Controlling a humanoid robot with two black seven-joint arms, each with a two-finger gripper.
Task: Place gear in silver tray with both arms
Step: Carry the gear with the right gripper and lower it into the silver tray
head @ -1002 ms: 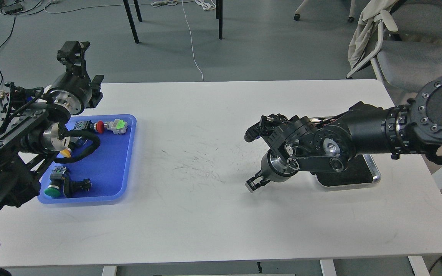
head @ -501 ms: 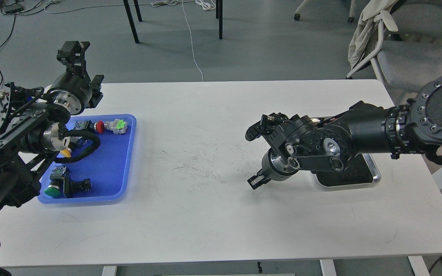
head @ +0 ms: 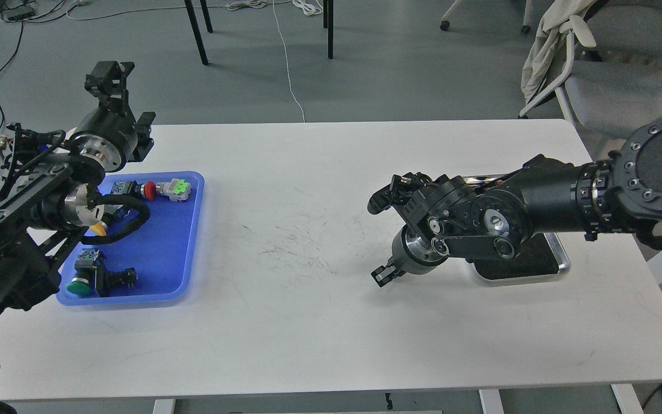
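Robotics laboratory or office workspace. Indicators: a white rectangular laminate table point(head: 308, 322) on grey flooring; beyond the table, loose white cables point(head: 288, 63) and black metal furniture legs point(head: 196, 31); beside its far right corner, a grey upholstered office chair point(head: 612, 86).

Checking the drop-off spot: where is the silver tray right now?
In the head view, the silver tray sits on the table's right side, largely hidden under the right arm, far from the blue tray.

You had the shallow shiny metal tray with dark inner surface point(head: 543, 265) lying flat near the white table's point(head: 319, 322) right edge, half hidden.
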